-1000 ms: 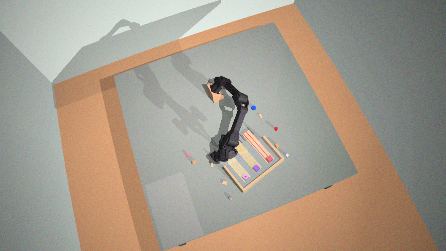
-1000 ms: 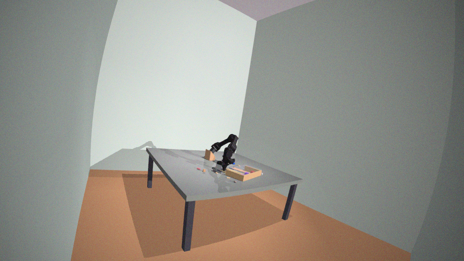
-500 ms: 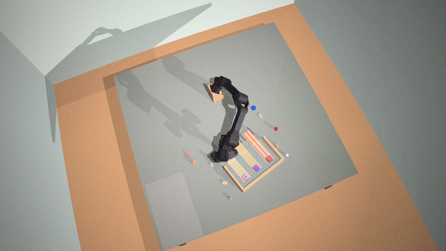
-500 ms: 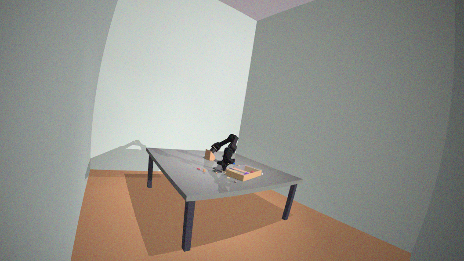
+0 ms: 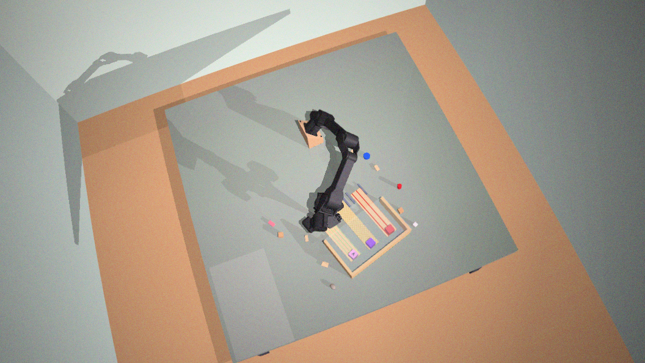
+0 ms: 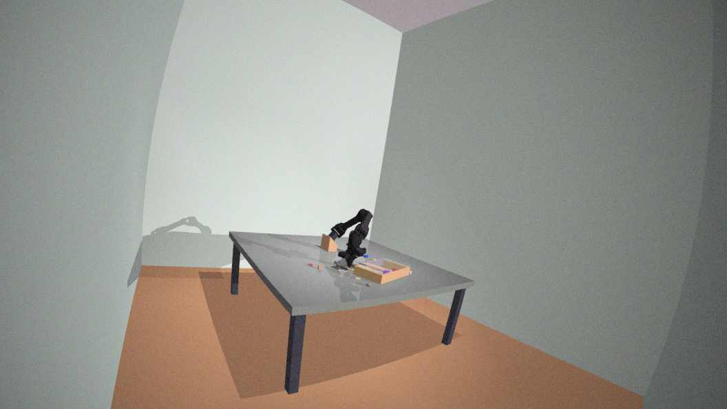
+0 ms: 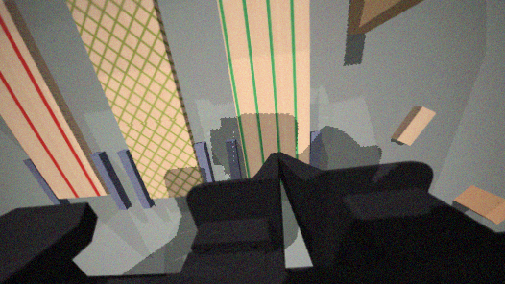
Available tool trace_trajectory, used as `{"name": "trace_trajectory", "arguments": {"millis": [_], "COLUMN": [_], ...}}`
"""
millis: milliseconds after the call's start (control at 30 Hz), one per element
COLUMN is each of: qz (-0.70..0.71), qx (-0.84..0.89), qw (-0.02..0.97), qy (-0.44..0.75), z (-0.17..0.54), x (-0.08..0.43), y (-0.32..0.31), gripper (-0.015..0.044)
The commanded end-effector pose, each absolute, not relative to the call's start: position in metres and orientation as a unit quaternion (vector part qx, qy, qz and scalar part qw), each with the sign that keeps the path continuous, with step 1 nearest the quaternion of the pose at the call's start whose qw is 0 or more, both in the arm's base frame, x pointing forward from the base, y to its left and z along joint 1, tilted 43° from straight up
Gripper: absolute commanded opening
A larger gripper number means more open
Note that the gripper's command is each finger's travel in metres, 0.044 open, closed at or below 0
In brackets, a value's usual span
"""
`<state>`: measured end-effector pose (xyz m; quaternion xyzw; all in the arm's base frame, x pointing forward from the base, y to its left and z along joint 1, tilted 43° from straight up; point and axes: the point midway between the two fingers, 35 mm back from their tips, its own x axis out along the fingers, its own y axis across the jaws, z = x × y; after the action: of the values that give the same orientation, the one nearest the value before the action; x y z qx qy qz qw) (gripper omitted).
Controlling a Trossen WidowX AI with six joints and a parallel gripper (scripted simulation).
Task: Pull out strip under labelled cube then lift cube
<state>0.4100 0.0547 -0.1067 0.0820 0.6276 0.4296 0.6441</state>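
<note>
The labelled cube, pink-violet with a dark mark, rests on the far end of the green-striped strip. A purple cube sits on the lattice-patterned strip. A red cube sits on the red-striped strip. My gripper is shut, its fingertips together and pointing down at the near end of the green-striped strip. That end is hidden behind the fingers in the wrist view, and I see nothing between them.
A wooden tray wall surrounds the cube ends. Dark blue posts flank the strips' near ends. Small blocks lie around, including an orange one and a tan one. A wooden wedge stands by the arm's base.
</note>
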Motion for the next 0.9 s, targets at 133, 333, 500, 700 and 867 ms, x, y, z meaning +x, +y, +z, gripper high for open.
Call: {"name": "trace_trajectory", "arguments": {"millis": [133, 333, 500, 700, 867], "qz": [0.432, 0.432, 0.432, 0.431, 0.431], "qx": [0.079, 0.079, 0.079, 0.079, 0.079], "qw": [0.637, 0.637, 0.637, 0.637, 0.637], "qy": [0.633, 0.634, 0.634, 0.634, 0.634], "z": [-0.113, -0.114, -0.116, -0.118, -0.119], "x": [0.393, 0.385, 0.378, 0.369, 0.362], "y": [0.052, 0.048, 0.045, 0.041, 0.038], "gripper": [0.0, 0.0, 0.0, 0.0, 0.0]}}
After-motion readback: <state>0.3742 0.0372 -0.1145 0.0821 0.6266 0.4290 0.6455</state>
